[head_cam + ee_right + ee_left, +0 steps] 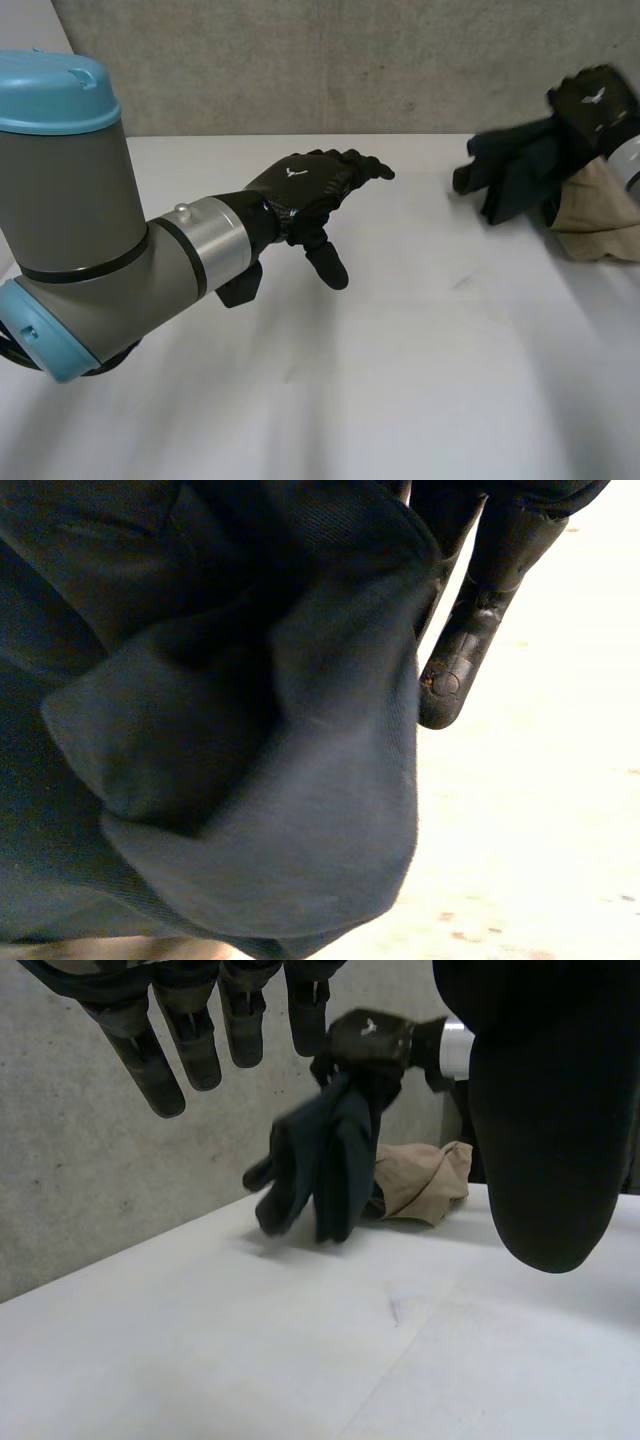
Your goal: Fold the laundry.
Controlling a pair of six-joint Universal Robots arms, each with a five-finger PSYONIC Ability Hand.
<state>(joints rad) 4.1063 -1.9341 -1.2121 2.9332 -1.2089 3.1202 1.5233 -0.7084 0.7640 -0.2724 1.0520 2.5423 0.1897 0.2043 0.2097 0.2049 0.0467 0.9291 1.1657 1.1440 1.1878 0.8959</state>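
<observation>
Two cloths are at the right side of the smooth white table [400, 380]. A dark cloth [510, 170], matte and finely woven, hangs in soft bunched folds from the right hand [592, 100], whose fingers are clenched on its top. A crumpled tan cloth [600, 215] lies on the table just beside it. Well apart, the left hand [305, 185] hovers with fingers loosely extended, holding nothing.

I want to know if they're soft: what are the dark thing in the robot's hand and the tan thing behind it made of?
The dark cloth looks like woven fabric, matte, with fine weave lines and soft drooping folds. The tan cloth seems a thinner matte fabric, crumpled into wrinkles. Both are probably soft.
</observation>
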